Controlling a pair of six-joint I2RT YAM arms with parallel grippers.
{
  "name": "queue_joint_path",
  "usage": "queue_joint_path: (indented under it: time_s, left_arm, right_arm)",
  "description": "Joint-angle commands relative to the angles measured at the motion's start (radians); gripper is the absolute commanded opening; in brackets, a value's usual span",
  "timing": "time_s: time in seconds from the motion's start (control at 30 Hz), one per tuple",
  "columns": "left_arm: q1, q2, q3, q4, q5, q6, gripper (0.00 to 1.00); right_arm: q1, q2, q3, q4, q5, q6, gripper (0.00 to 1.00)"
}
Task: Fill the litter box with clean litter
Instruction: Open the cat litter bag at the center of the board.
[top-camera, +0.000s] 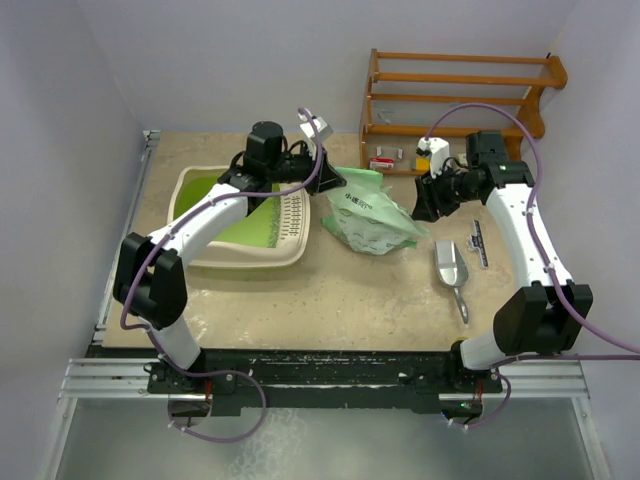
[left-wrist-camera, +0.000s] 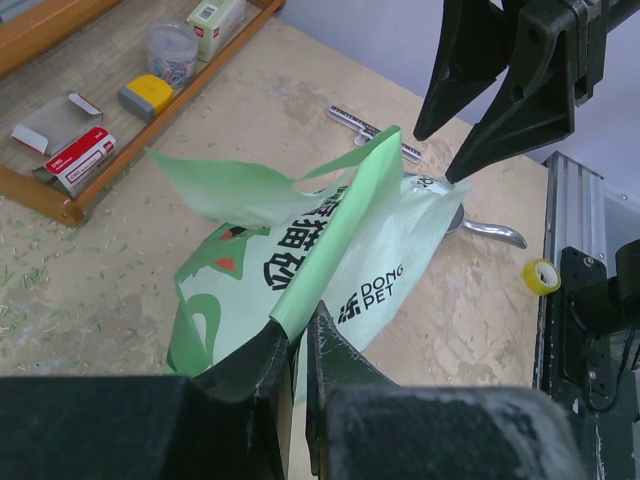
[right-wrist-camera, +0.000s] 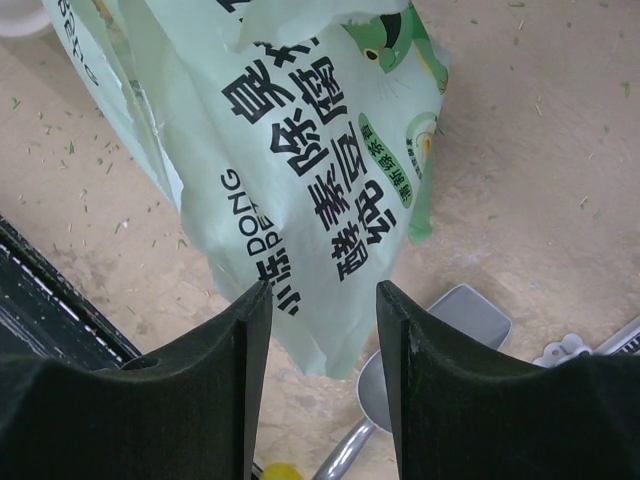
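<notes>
- Two pincers are at the bag (left-wrist-camera: 330, 260): my left pincer (left-wrist-camera: 298, 335) is pinched on its folded top edge.
- My right pincer (right-wrist-camera: 322, 300) hangs half open beside the bag.
- The litter box (top-camera: 250, 262) sits on the worktop (top-camera: 330, 310), just left of the bag.

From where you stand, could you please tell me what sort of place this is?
Probably a robot test cell staged as a pet-care corner: plain walls enclose a tabletop holding a litter box, a pale green pet-brand bag and a metal scoop, with a wooden rack behind.
</notes>
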Motion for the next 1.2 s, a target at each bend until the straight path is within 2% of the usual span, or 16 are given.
queue_joint_path:
  time_s: [0.0, 0.43, 0.67, 0.93, 1.17]
  left_arm:
    - [-0.009, -0.075, -0.001, 0.087, 0.031, -0.019, 0.03]
    - [-0.010, -0.120, -0.026, 0.059, -0.001, -0.004, 0.03]
    - [-0.011, -0.129, -0.033, 0.072, -0.006, -0.024, 0.23]
    - [-0.024, -0.125, -0.040, 0.078, 0.000, -0.035, 0.26]
    - [-0.040, -0.098, -0.042, 0.042, -0.009, -0.018, 0.26]
  right_arm:
    - [0.028, -0.023, 0.004, -0.016, 0.013, -0.010, 0.49]
    - [0.078, -0.071, -0.036, -0.028, 0.061, 0.003, 0.49]
    - [0.084, -0.085, -0.048, -0.055, 0.066, -0.022, 0.48]
    - [0.092, -0.068, -0.118, 0.076, 0.129, 0.007, 0.48]
    - [0.092, -0.016, -0.113, 0.180, 0.188, 0.043, 0.48]
